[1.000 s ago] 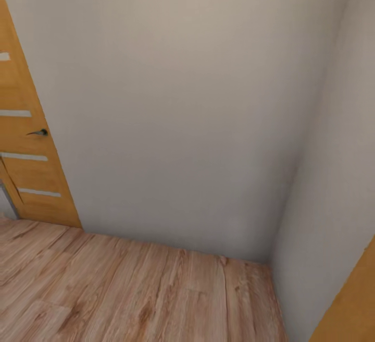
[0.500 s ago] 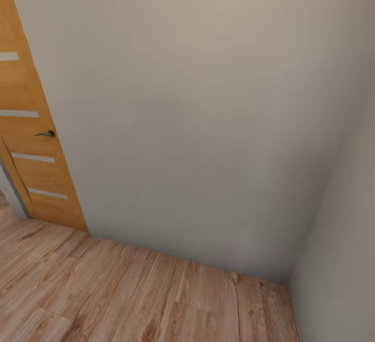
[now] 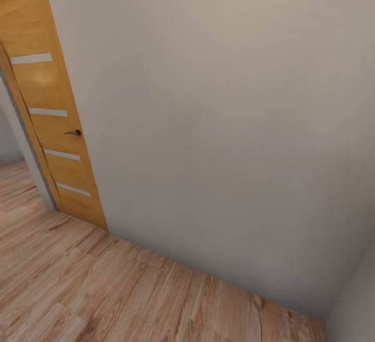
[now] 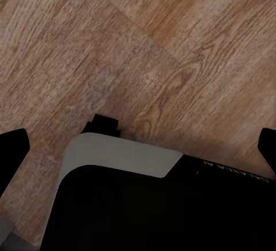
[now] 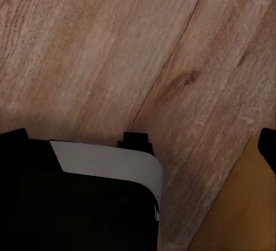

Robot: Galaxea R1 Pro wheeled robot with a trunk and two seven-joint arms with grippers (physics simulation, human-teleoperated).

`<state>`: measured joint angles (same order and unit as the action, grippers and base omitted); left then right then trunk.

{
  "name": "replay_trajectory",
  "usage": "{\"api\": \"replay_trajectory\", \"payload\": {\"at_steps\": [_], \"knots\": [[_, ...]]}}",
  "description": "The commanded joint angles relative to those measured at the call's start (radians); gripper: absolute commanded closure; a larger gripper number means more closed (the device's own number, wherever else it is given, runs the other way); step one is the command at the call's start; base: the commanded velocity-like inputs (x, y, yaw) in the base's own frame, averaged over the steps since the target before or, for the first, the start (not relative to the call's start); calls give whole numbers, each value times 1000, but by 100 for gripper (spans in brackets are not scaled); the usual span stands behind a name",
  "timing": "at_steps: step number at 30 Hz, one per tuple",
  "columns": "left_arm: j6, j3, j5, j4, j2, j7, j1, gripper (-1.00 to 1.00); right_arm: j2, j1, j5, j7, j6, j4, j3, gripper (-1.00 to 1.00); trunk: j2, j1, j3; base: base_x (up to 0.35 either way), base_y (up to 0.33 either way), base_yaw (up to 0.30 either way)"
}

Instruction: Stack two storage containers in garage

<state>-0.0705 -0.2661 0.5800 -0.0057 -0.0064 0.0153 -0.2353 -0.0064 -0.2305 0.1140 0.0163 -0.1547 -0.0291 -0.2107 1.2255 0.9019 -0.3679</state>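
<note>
Ahead of you stand a plain pale grey wall (image 3: 224, 123) and an orange wooden door (image 3: 52, 107) over light wood plank flooring (image 3: 104, 290), so you're travelling container-less, jaws spread wide; steer on to find them.

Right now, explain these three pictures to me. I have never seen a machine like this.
This is a simulated wheeled robot with two arms, driven remotely by a person. The large picture comes from its head camera. It faces a plain pale grey wall, with an orange-brown wooden door with pale strips at the left and a light wood plank floor below. The two small pictures come from cameras on its wrists, looking down past the robot's own black and grey body at that floor. The left hand and the right hand each show dark fingertips at the picture edges, spread apart and holding nothing. An orange-brown surface lies near the right hand.
</note>
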Motion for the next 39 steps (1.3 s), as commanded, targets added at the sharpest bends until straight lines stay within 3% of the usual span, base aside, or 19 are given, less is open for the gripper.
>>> {"api": "replay_trajectory", "payload": {"at_steps": [1, 17, 22, 39], "knots": [[-3, -8, 8, 1, 0, 2, -1, -100, 0, -1, 10, 1, -6, -3, -9, -100, 1, 0, -1, 238, 0, 270], [-5, -8, 8, 1, -2, 2, -1, -100, 3, -1, 15, 2, -1, -3, -5, -100, 1, 0, -1, 92, 0, 271], [-4, -8, 8, 1, -2, 2, -1, -100, 20, -1, 18, 2, 1, -3, -1, -100, 1, 0, -1, 0, 0, 274], [-5, -8, 6, 1, -5, 2, -1, -100, 3, -1, 23, -1, -2, -3, -1, -100, 1, 0, -1, 0, 0, 274]]}}
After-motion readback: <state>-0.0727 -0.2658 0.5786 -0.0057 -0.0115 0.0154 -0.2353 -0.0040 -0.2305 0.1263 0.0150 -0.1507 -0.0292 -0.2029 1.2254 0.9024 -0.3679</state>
